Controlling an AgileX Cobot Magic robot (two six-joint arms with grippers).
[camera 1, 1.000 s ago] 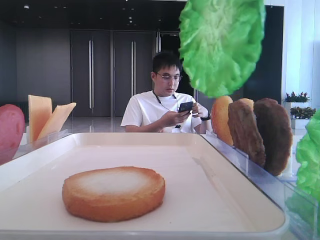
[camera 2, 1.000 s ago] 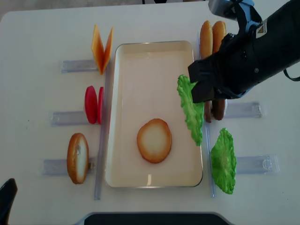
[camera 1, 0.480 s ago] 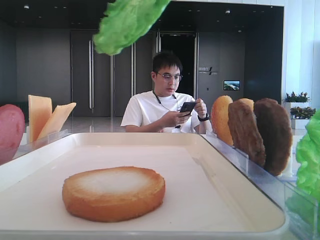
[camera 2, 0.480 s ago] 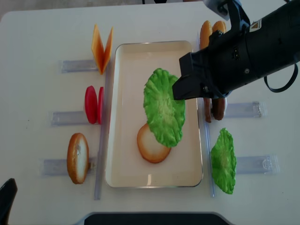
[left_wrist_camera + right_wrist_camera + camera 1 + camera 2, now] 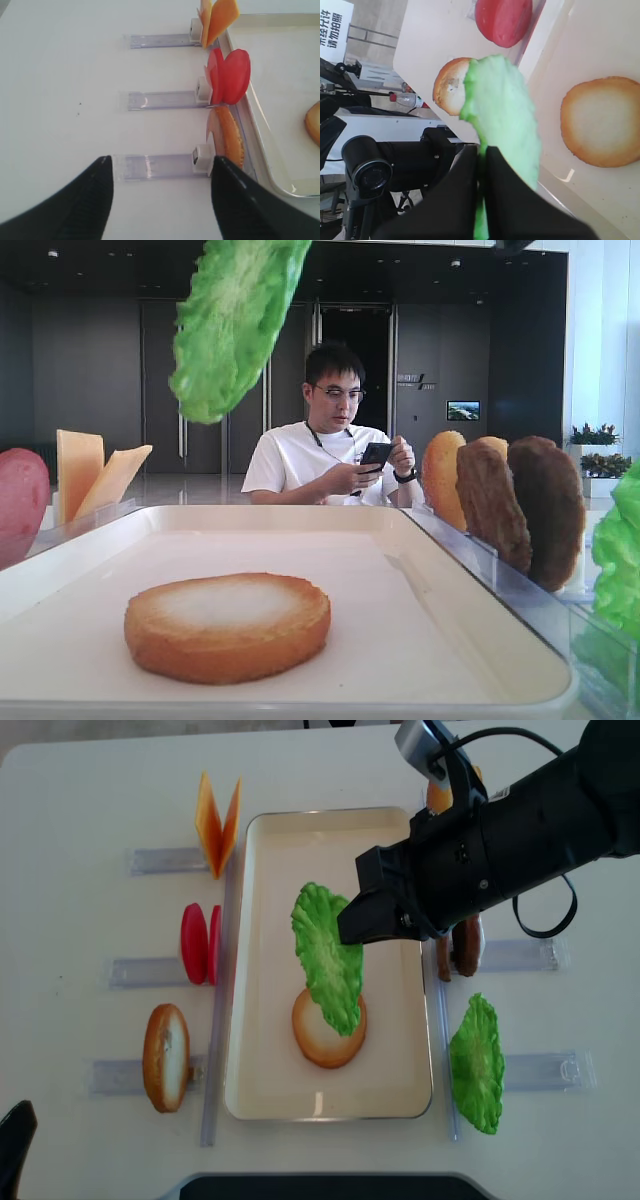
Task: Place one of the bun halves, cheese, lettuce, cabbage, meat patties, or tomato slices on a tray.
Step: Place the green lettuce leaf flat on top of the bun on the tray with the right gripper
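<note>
My right gripper (image 5: 482,150) is shut on the upper edge of a bright green ruffled lettuce (image 5: 505,120) leaf. The leaf (image 5: 325,960) hangs tilted in the air above the cream-white tray (image 5: 265,900), partly over the bun half (image 5: 315,1048) that lies flat on it. From the low front view the lettuce (image 5: 235,325) floats high above the bun half (image 5: 228,625). My left gripper (image 5: 162,161) stands open and empty over the table, left of the tray, near a clear holder strip.
Left of the tray stand cheese slices (image 5: 217,820), tomato slices (image 5: 200,942) and another bun half (image 5: 166,1055) in clear holders. On the right are meat patties (image 5: 462,948) and a second lettuce leaf (image 5: 476,1062). A seated person (image 5: 335,445) is behind the table.
My right gripper carried the lettuce leftward from the tray's right edge to above the bun half, and the leaf turned as it went. The left gripper stayed put.
</note>
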